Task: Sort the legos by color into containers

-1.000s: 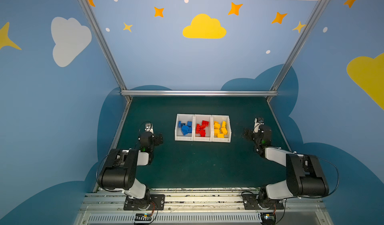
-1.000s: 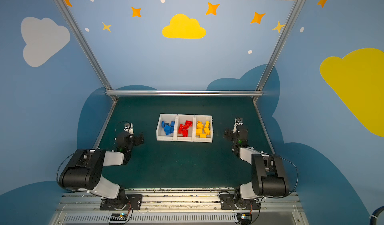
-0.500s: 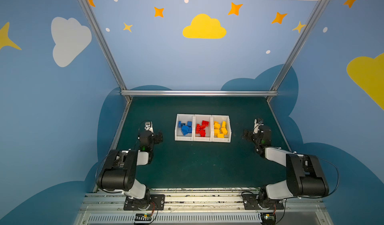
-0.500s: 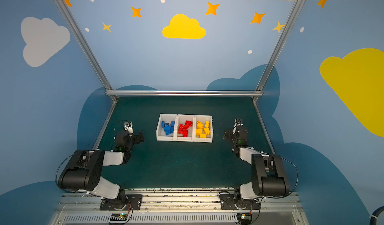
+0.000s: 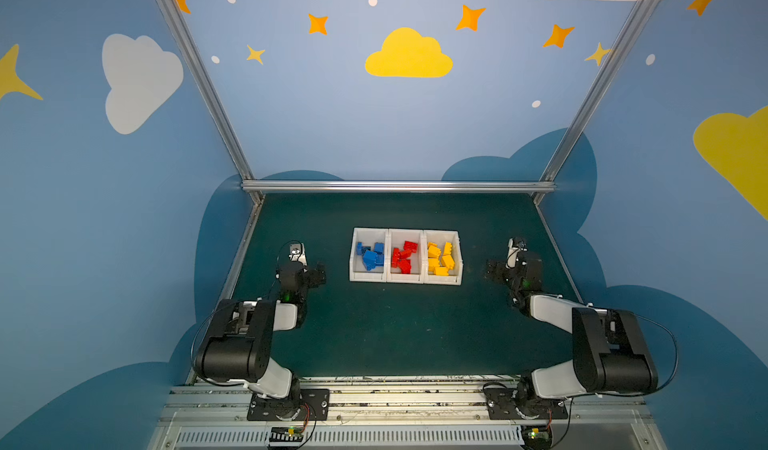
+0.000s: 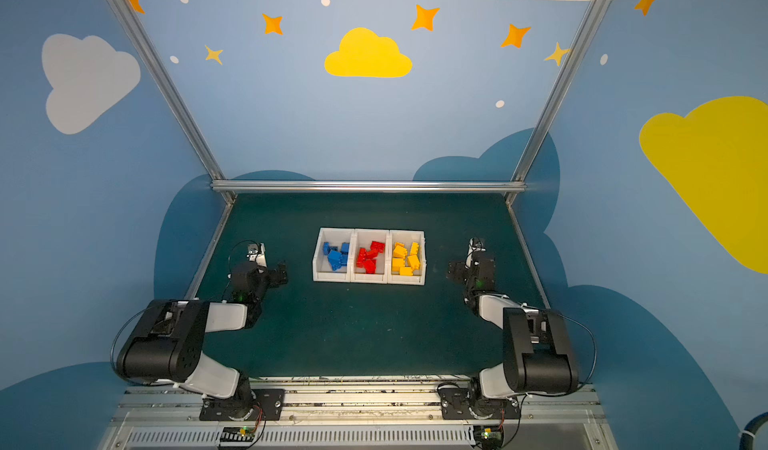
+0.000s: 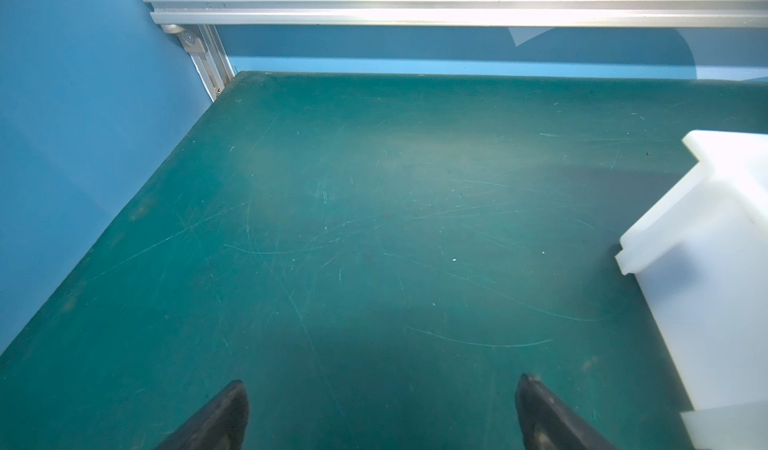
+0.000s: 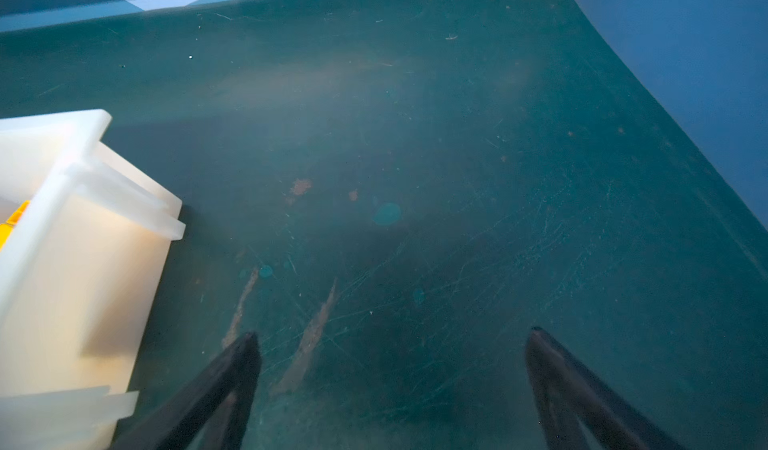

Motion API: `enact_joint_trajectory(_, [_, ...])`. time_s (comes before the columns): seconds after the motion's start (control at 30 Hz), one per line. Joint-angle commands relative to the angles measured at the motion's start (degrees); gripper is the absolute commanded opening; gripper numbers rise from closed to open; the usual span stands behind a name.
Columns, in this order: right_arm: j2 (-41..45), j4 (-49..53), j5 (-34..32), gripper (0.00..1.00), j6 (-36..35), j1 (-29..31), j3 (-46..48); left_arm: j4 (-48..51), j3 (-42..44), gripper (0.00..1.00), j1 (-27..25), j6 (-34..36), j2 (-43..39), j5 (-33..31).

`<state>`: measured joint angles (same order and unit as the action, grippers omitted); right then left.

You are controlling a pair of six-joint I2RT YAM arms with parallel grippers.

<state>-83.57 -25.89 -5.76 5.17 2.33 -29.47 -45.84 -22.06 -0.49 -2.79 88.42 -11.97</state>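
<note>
Near mat (image 5: 395,335) bare, no loose bricks seen. Left gripper (image 5: 318,272), right gripper (image 5: 493,270): pincers spread apart, empty, flanking bins (image 5: 405,279). Blue bricks (image 5: 370,256) in left bin, red bricks (image 5: 403,255) middle, yellow bricks (image 5: 440,256) right. Judgement: sorting looks finished; next move only parking arms.

free: green mat (image 5: 395,331) open in front and at both flanks | obstacle: containers (image 5: 405,278) row at centre

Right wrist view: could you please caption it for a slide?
Open right gripper over green mat, beside white bin.
</note>
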Motion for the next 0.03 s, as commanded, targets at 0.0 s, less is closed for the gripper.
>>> enact_joint_trajectory(0.0, [0.4,0.1,0.0,0.99,0.1,0.2,-0.5,0.3,-0.8,1.0,0.2,0.6,-1.1,0.6])
